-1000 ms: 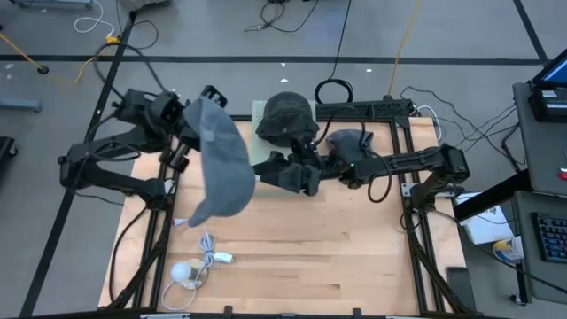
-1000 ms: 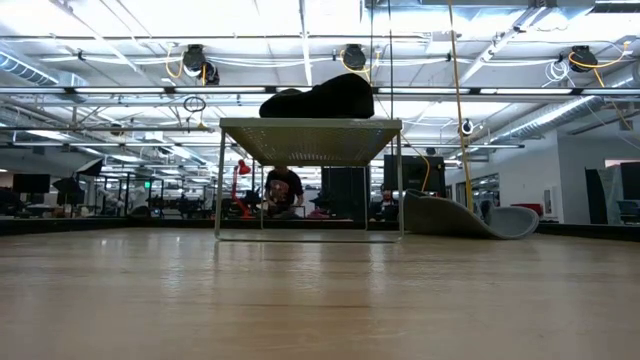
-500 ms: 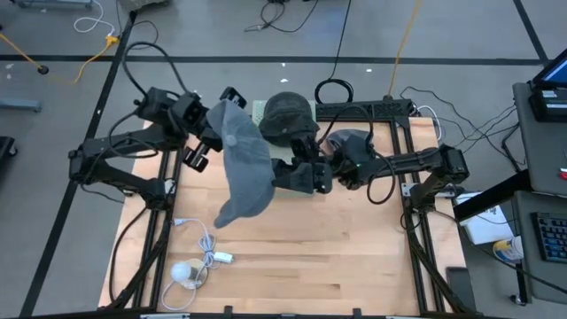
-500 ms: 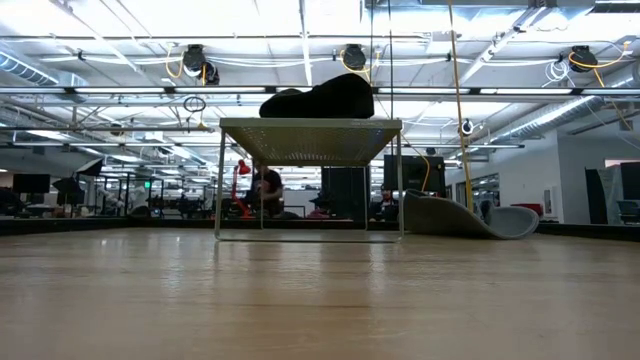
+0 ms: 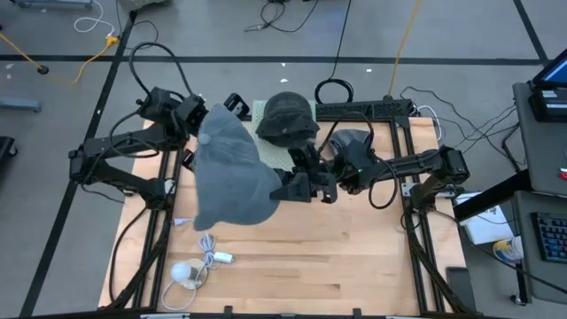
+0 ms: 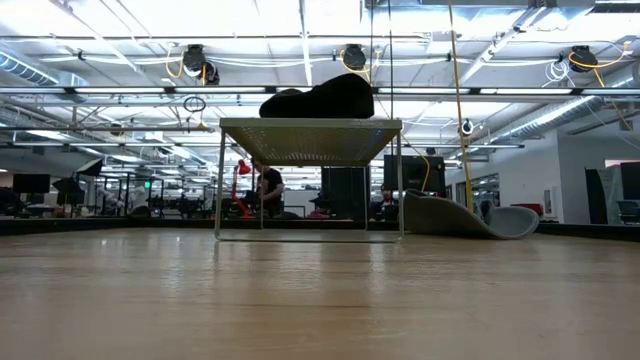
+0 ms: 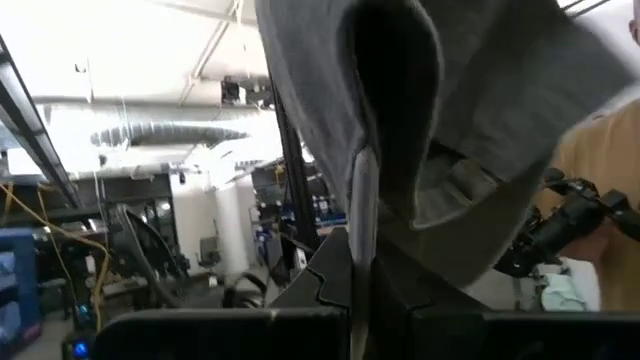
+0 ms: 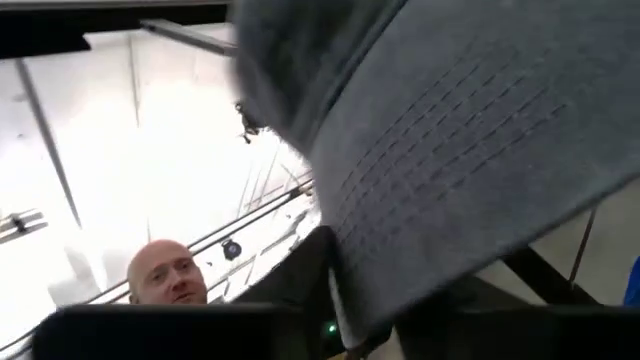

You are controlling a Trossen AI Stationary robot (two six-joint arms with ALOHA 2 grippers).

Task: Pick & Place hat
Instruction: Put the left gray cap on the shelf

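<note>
A grey hat [image 5: 230,177] hangs in the air over the table's left half, between both arms and out of the low view. My left gripper [image 7: 362,262] is shut on its far upper part, and my right gripper [image 5: 282,188] is closing on its right-hand edge, the stitched brim. A dark hat [image 5: 288,115] lies on top of a white wire rack [image 6: 310,128] at the table's far middle. Another grey hat [image 5: 350,142] rests on the tabletop at the far right, beside the rack. My left gripper pinches a fold of the grey hat's cloth [image 7: 362,190] between its two fingers, at the hat's far upper end. The hat is lifted clear and spreads out beyond the fingers. My right gripper has the hat's brim [image 8: 400,200], with its rows of stitching, between its two fingers at the brim's edge [image 8: 345,285]. It comes at the hat from the table's right side. The hat hangs clear of the table.
A white cable with a plug and a round white lamp [image 5: 186,272] lies near the table's front left. Black cables [image 5: 332,91] run along the far edge behind the rack. The front half of the wooden table [image 5: 337,266] is bare. People sit in the room beyond [image 6: 268,190].
My left gripper has carried the grey hat toward the table's right and front side. The hat has turned about, so it now shows a broad face from above instead of a narrow hanging shape. Its brim edge has come to my right gripper.
</note>
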